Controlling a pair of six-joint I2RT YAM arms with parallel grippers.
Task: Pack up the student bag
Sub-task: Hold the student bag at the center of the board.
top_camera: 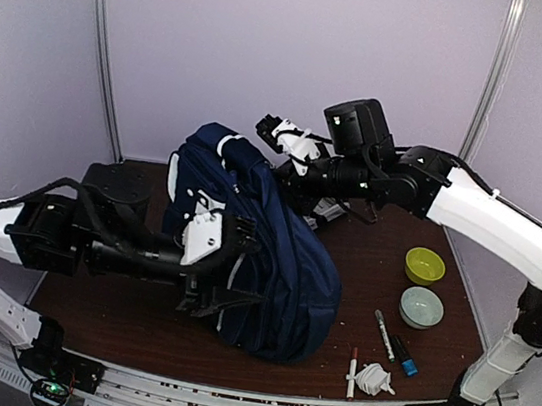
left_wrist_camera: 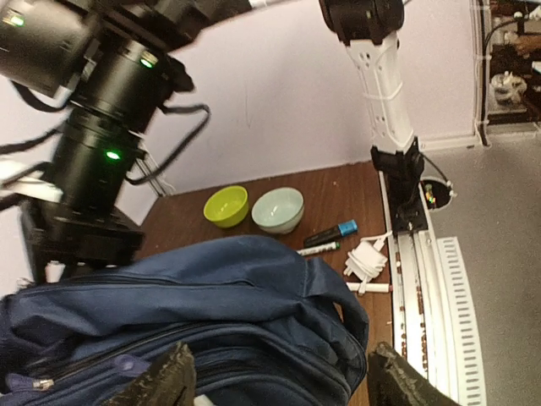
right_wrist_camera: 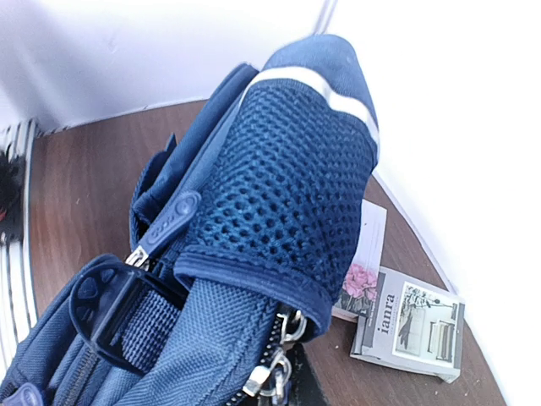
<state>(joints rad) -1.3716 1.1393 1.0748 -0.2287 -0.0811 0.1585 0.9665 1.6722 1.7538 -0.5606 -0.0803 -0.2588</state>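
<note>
Plainly, the left tool (left_wrist_camera: pixel 283 381) stands spread, the student bag (top_camera: pixel 274 254) directly ahead of its fingers (left_wrist_camera: pixel 165 382) on the counter (top_camera: pixel 376 248), long axis crosswise to them; the left arm is nearer its middle. The right tool (top_camera: pixel 279 133), pressed together, sits at the bag's raised end; any pinch is hidden. Navy fabric, white stripe, mesh pocket, slumped.

- A small grey rectangular booklet (right_wrist_camera: pixel 410 326) lying on the brown table (right_wrist_camera: pixel 76 194) carries the word "ianra" in dark letters, set sideways beside a grey printed picture.
- The white card (right_wrist_camera: pixel 365 254) tucked partly under it shows a pink flower print; no words on it can be read.
- The dark zipper pull (right_wrist_camera: pixel 173 218) on the navy blue fabric backpack (right_wrist_camera: pixel 287 186) has a raised marking, too blurred to read.
</note>
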